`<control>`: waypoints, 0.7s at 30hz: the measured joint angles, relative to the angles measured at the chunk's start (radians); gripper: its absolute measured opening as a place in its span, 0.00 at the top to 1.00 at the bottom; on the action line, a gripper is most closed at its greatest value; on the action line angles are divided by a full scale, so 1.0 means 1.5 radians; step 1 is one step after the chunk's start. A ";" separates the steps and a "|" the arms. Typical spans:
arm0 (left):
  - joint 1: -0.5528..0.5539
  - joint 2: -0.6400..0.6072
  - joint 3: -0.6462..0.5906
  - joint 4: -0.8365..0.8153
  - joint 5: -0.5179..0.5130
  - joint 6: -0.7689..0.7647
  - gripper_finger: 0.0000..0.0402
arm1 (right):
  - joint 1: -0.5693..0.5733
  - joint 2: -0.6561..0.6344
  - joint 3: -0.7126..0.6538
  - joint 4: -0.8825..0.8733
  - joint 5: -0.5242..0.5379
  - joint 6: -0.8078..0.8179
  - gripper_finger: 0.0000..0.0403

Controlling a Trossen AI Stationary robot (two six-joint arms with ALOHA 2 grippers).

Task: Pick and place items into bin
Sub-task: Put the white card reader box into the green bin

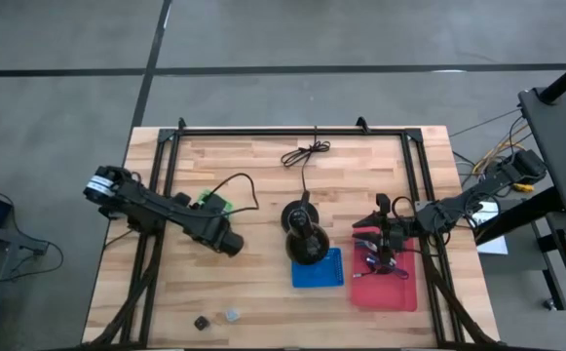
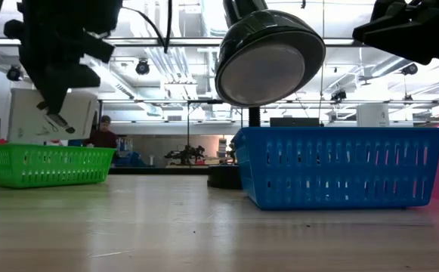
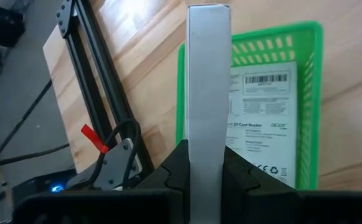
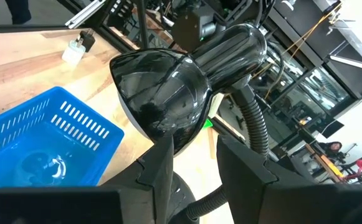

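Note:
My left gripper is shut on a flat pale grey-white bar, seen edge-on. It hovers just on the near side of the green bin, which holds a white labelled box. My right gripper is open and holds nothing. It hangs over the far left corner of the red tray, which holds small oddments, and faces the black lamp-like stand. Two tiny cubes, one black and one grey, lie near the table's near edge. My left gripper pinches the pale bar by one end between its two fingers, one finger on each broad face. The bar runs along the fingers and sticks out well beyond their tips. It is lifted clear of the table.
The blue bin sits between the stand and the red tray. A long black cord lies by the far edge. Black frame rails run along the table's left, right and far sides. Bare wood lies at centre left.

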 joint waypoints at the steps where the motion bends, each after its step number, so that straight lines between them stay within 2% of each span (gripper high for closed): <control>1: 0.002 0.006 0.000 0.000 0.004 0.009 0.94 | 0.000 0.000 0.000 0.000 0.000 0.000 0.72; 21: 0.012 0.098 0.002 0.012 0.007 0.016 0.93 | 0.000 0.000 0.000 -0.001 0.000 -0.001 0.72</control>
